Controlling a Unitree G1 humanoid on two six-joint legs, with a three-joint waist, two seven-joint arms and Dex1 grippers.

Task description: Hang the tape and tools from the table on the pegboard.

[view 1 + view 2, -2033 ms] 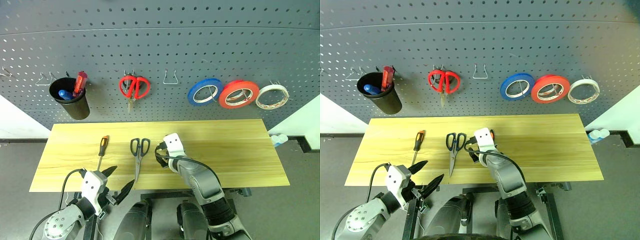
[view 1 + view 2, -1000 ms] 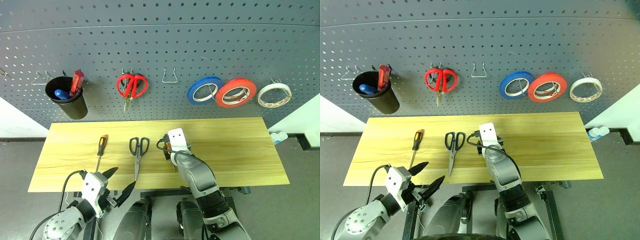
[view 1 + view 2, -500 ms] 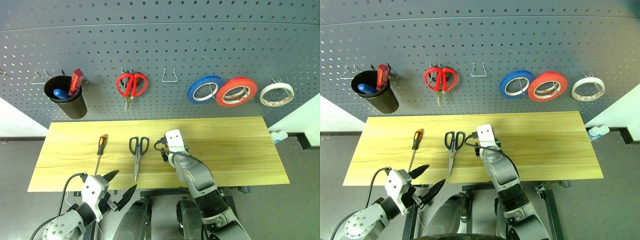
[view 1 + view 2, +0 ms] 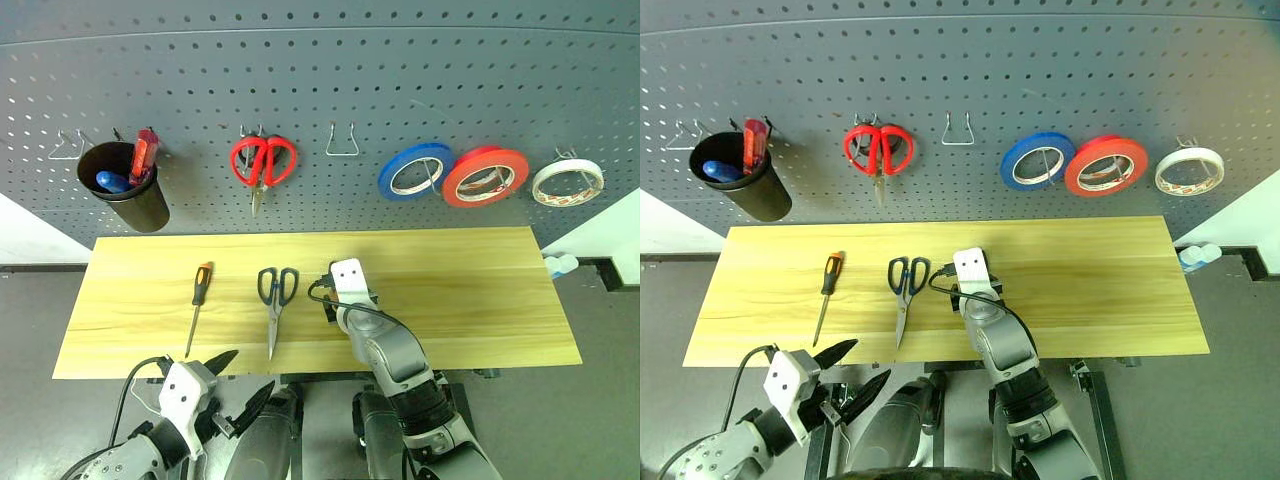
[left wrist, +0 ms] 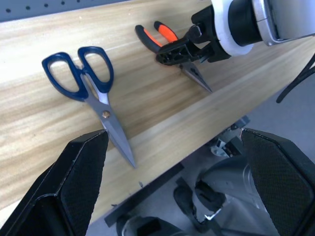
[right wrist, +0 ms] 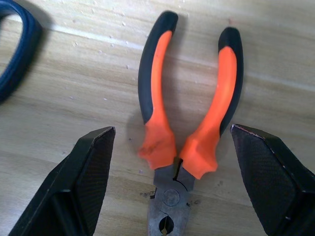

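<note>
The left gripper point(image 4: 232, 385) is hanging above the near edge of the table point(image 4: 480, 300), fingers spread wide and holding nothing. On the table, from left to right, are lying a screwdriver point(image 4: 198, 299), blue scissors point(image 4: 274, 302) and orange-handled pliers point(image 6: 183, 147).

The right gripper point(image 6: 170, 162) is sitting over the pliers with its fingers wide apart, one on each side of the handles and not yet touching them. The pliers are lying flat, long axis running from the near edge toward the pegboard point(image 4: 400, 90), nose pointing at the near edge and handles splayed toward the board. The scissors are lying much the same way, loops toward the board, tips near the edge.

Risks as I judge them: the fingers are straddling the hinge end, where the handles are narrowing, so a close there is likely squeezing the handles together and letting the tool pivot or slip. A grip this low is also leaving the handles poorly placed for hooking.

The tape point(image 4: 567, 183) is already hanging at the far right of the pegboard, beside the red and blue rolls.
</note>
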